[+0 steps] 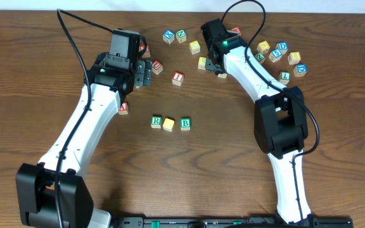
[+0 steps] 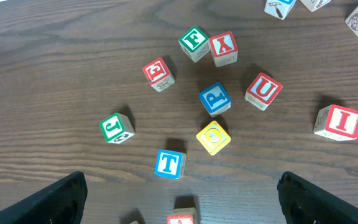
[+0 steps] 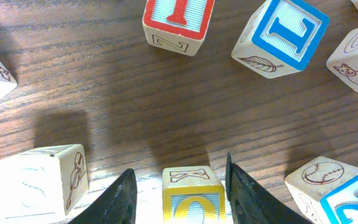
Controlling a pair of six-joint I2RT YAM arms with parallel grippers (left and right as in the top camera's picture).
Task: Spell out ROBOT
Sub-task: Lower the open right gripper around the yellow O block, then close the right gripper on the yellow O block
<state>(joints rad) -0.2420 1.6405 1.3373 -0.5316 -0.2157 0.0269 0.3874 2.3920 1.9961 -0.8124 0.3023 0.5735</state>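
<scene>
Straddling the yellow O cube with the right gripper: cube off centre between half-open jaws, gap on one side, not clamped yet. Likely target slot: beside B cube, toward near edge of surface

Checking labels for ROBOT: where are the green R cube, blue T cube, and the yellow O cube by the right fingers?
green R cube (image 1: 156, 121), overhead view, lettered top face.
blue T cube (image 2: 169, 163), left wrist view, T face.
yellow O cube (image 3: 193, 202), right wrist view, yellow-framed face.
</scene>
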